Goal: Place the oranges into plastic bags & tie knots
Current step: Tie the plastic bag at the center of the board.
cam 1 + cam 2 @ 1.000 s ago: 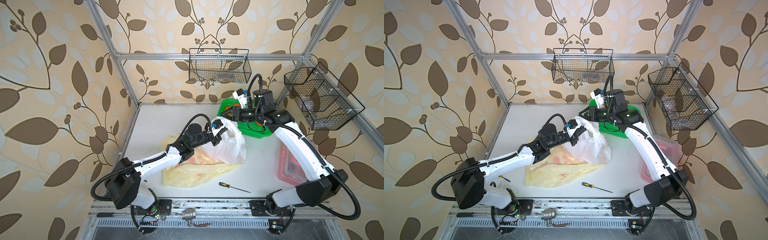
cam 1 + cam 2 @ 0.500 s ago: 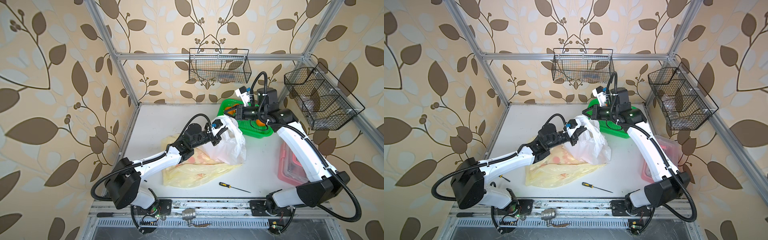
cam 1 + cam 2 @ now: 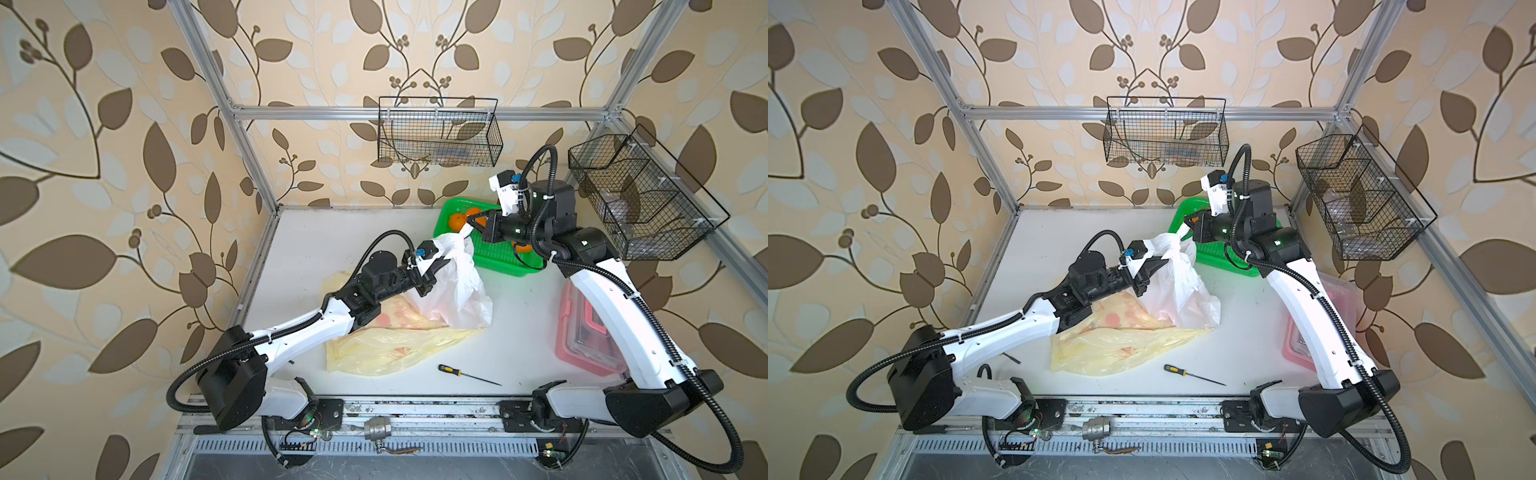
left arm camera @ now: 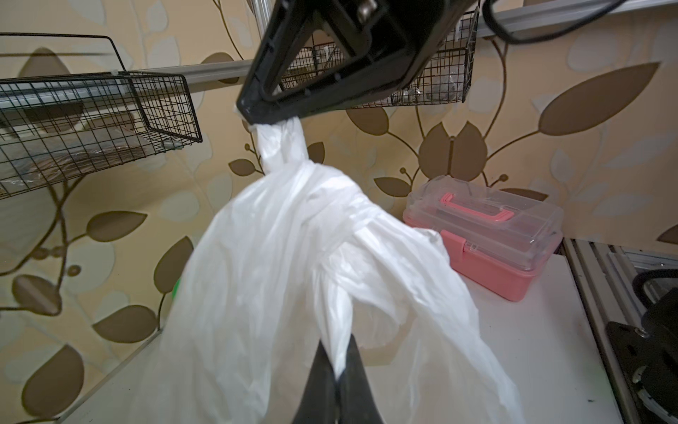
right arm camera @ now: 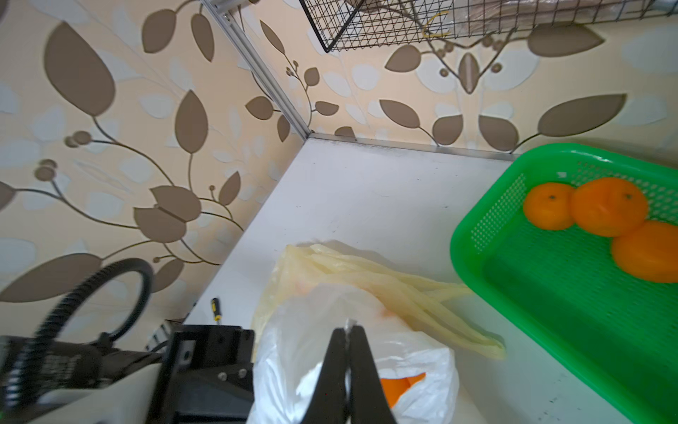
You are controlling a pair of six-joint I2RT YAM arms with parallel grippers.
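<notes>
The white plastic bag (image 3: pixel 457 286) (image 3: pixel 1179 286) hangs stretched between both grippers above the table's middle. My left gripper (image 3: pixel 444 261) (image 4: pixel 339 367) is shut on one bunched handle. My right gripper (image 3: pixel 467 227) (image 5: pixel 348 330) is shut on the other handle, which is twisted into a rope (image 4: pixel 280 147). An orange patch (image 5: pixel 400 387) shows inside the bag. At least four oranges (image 5: pixel 550 205) (image 5: pixel 609 207) (image 5: pixel 649 253) lie in the green basket (image 3: pixel 498 253) (image 5: pixel 550 301) at the back right. Pale yellow bags (image 3: pixel 386 345) (image 5: pixel 385 279) lie flat under the white one. No knots are in view.
A screwdriver (image 3: pixel 461 372) lies near the front edge. A clear box with a pink handle (image 3: pixel 582 332) (image 4: pixel 488 235) stands at the right, beside the right arm. Black wire baskets hang on the back wall (image 3: pixel 440 133) and the right wall (image 3: pixel 636 199).
My right gripper has shut on the white bag's handle and drawn it a little up and toward the basket. The left arm has stayed where it was.
</notes>
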